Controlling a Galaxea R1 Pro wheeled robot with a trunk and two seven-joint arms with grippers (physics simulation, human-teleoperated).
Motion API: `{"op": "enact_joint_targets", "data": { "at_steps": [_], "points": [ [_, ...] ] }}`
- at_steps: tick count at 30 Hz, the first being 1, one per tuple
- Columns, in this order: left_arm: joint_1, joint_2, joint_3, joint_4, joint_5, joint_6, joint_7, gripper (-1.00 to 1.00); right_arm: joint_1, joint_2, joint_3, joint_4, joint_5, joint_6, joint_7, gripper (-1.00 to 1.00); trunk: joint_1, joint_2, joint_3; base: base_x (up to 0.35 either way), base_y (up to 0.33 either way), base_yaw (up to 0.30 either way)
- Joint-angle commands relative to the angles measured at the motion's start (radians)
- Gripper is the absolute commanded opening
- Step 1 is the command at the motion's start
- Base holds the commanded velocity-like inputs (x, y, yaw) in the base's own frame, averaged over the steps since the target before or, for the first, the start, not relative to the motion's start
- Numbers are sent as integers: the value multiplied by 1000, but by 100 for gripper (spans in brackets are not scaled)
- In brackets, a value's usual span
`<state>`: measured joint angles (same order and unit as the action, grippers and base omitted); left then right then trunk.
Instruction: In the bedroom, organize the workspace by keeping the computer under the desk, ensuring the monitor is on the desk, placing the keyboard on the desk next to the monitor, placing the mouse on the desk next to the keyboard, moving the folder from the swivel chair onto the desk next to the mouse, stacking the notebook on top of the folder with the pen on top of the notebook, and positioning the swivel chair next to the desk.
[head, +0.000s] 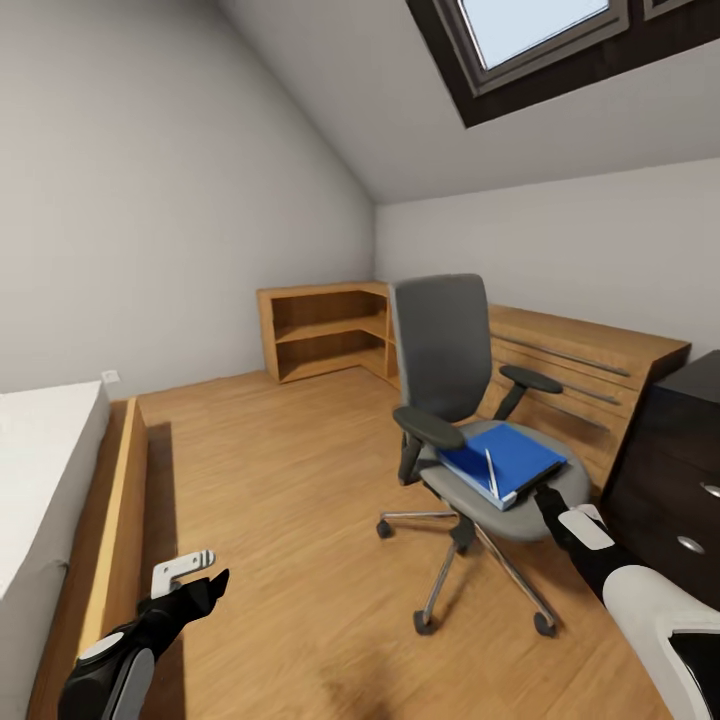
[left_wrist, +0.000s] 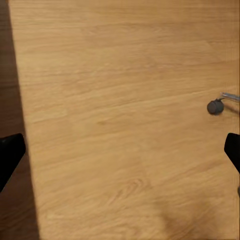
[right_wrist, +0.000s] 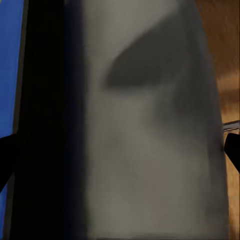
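Jaws wide on both arms, right gripper (head: 556, 500) just beside the folder's (head: 503, 457) near corner on the chair (head: 470, 440) seat front edge, left gripper (head: 195, 580) well apart.

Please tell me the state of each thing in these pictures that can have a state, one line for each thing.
Bright blue flat folder: closed, lying flat on the chair seat, not yet on the desk.
Grey upholstered swivel chair: upright on the oak floor, carrying the folder.
Dark desk drawers with silver knobs: shut.
Left gripper: open, empty, above the floor.
Right gripper: open, at the seat edge beside the folder.
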<state>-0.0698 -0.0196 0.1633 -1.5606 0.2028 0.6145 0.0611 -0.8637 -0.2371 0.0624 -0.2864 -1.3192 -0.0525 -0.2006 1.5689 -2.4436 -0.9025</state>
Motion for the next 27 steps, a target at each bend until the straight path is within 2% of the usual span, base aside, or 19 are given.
{"op": "enact_joint_targets", "data": {
  "at_steps": [1,7,14,16,19,23,27],
  "points": [
    [-1,-1,0,-1,10,5,6,100,0,-1,7,-3,-13,-4,-5,100,0,0,-1,324,0,194],
    [-1,-2,-1,-1,10,5,6,100,0,-1,7,-3,-14,-4,-5,100,0,0,-3,325,0,179],
    [-1,-2,-2,-1,9,5,6,100,0,-1,7,-5,-13,-4,-2,100,0,0,-4,306,0,28],
    [-1,-2,-3,-1,9,6,6,100,0,-2,7,-5,-12,-4,-2,100,0,0,-4,123,0,2],
    [-1,-2,-23,-1,9,7,6,100,0,-2,6,-5,-12,-4,-2,100,0,0,-4,10,0,0],
    [-1,-2,-24,5,9,7,7,100,0,-2,7,-5,-12,-4,-2,100,0,0,-4,12,0,0],
    [-1,-2,-25,8,9,7,8,100,0,-2,7,-5,-12,-4,-2,100,0,0,-4,240,0,0]
  ]
}}
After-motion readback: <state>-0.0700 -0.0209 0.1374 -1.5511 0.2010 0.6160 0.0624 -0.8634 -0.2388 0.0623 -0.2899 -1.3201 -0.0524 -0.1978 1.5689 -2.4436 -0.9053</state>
